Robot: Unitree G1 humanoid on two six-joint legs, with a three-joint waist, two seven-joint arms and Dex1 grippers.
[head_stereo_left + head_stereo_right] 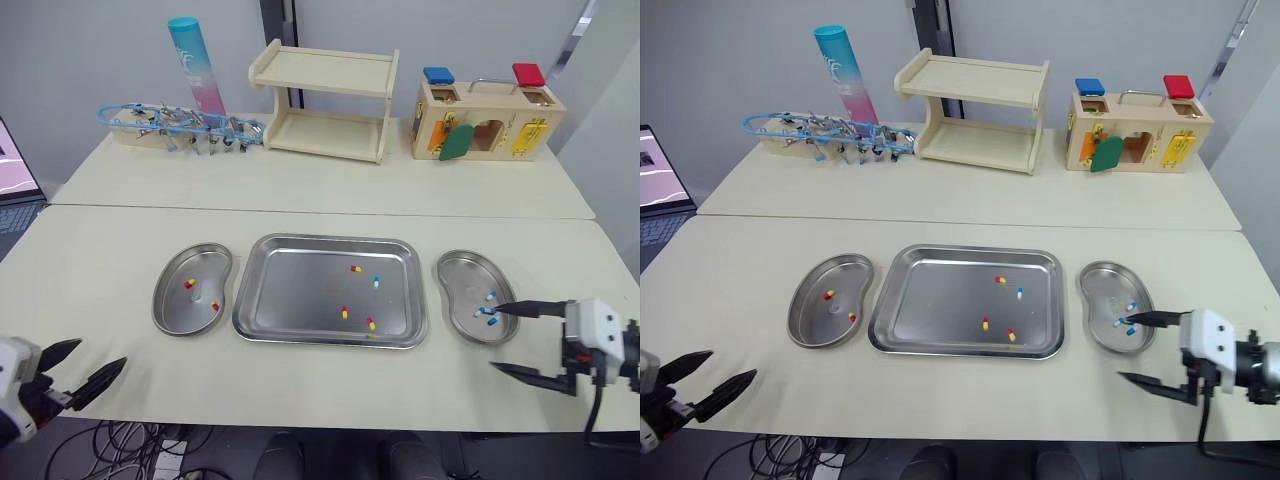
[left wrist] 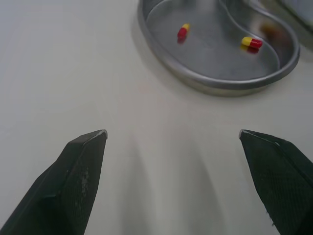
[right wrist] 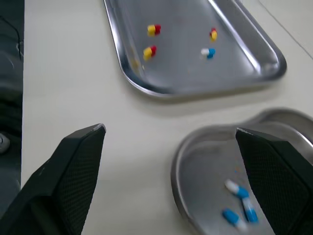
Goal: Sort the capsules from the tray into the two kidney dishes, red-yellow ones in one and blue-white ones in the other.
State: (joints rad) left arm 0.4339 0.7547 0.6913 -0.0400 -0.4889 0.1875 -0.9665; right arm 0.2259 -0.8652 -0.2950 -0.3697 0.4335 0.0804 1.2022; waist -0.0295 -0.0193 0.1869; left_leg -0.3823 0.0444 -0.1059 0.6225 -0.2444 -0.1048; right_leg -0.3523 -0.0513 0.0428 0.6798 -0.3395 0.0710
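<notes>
Now | left gripper (image 1: 100,355): wide open, empty | right gripper (image 1: 495,337): likewise; should straddle lone blue-white capsule (image 1: 377,282) in tray (image 1: 248,295) squarely, close gently.

You have the tray (image 1: 300,290) mid-counter (image 1: 100,260), four capsules (image 1: 345,312) lying in its right half. The left kidney dish (image 1: 175,300) sits just left of it, holding two capsules (image 1: 188,284); the right kidney dish (image 1: 458,280) sits just right, holding four capsules (image 1: 491,322). Along the far edge: wire rack (image 1: 180,125) with tube (image 1: 195,65) behind it on the left, wooden shelf (image 1: 325,100) in the middle, latch box (image 1: 485,120) on the right.
</notes>
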